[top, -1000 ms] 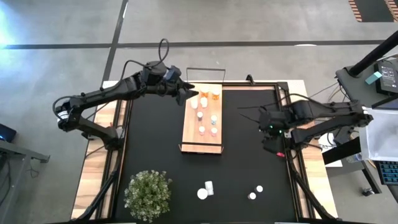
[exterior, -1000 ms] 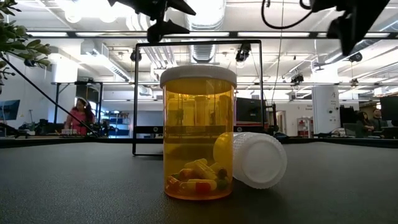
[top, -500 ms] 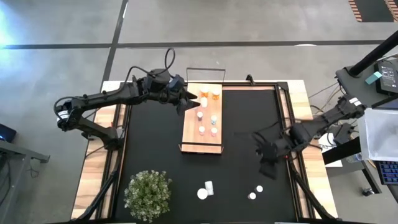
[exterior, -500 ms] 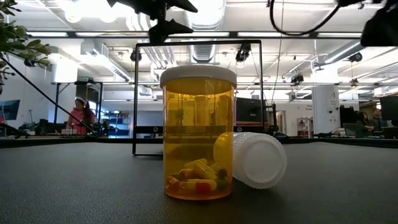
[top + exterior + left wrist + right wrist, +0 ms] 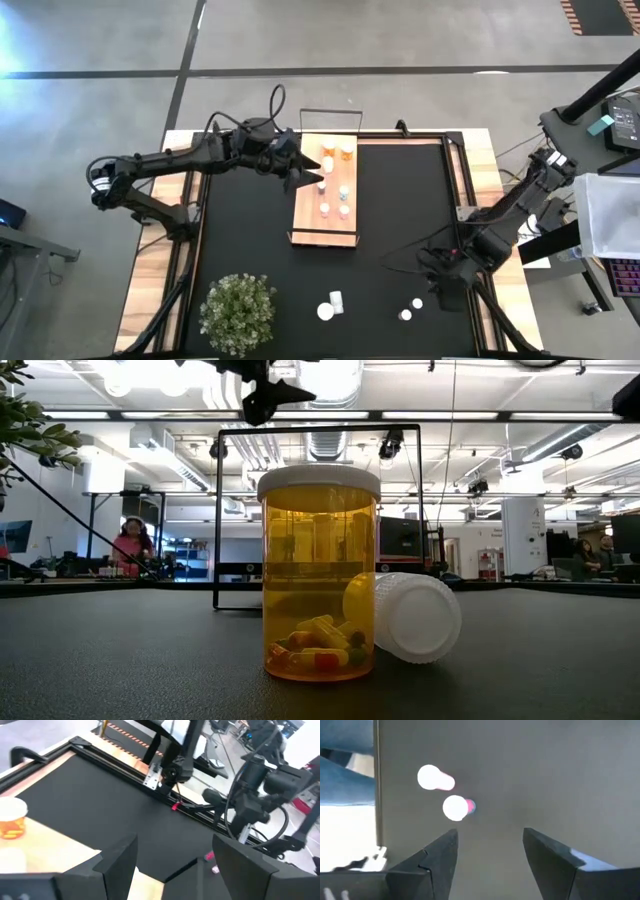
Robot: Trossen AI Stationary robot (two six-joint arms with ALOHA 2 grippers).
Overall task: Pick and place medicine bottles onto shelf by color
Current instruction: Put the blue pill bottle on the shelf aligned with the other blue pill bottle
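Black mat [image 5: 250, 240] covers the tabletop, w/ wood edging at both sides and grey floor beyond. On it, toward the far side, lies the shelf [image 5: 310, 215], a light-wood board w/ thin black frame at its ends. Seven medicine bottles stand on the shelf: two orange ones [image 5: 337, 155] at the far end, then a single white one, then a white-capped pair [image 5: 333, 187], then two pinkish ones [image 5: 334, 210] nearer the middle.

Near edge of the mat: an amber bottle [image 5: 319, 588] stands upright w/ a white cap and capsules in the bottom, and a white bottle [image 5: 415, 616] lies on its side touching it (low view shows both close up). Further right, two small red-pink bottles w/ white caps [image 5: 411, 309] stand near each other, just apart.

Right gripper [image 5: 437, 268] hangs above the mat near that red-pink pair; its wrist view looks down on them [image 5: 449, 793] past parted fingers [image 5: 437, 854], nothing between the jaws. Left gripper [image 5: 303, 172] sits at the shelf's far-left edge beside the orange bottles, fingers [image 5: 120, 857] spread, nothing held; one orange bottle [image 5: 11, 819] shows at the side of its wrist view.

Potted plant [image 5: 238, 310] sits at the near-left corner of the mat. Beyond the table, low view shows an open workshop w/ ceiling lights and a person in pink [image 5: 128, 544] far off.
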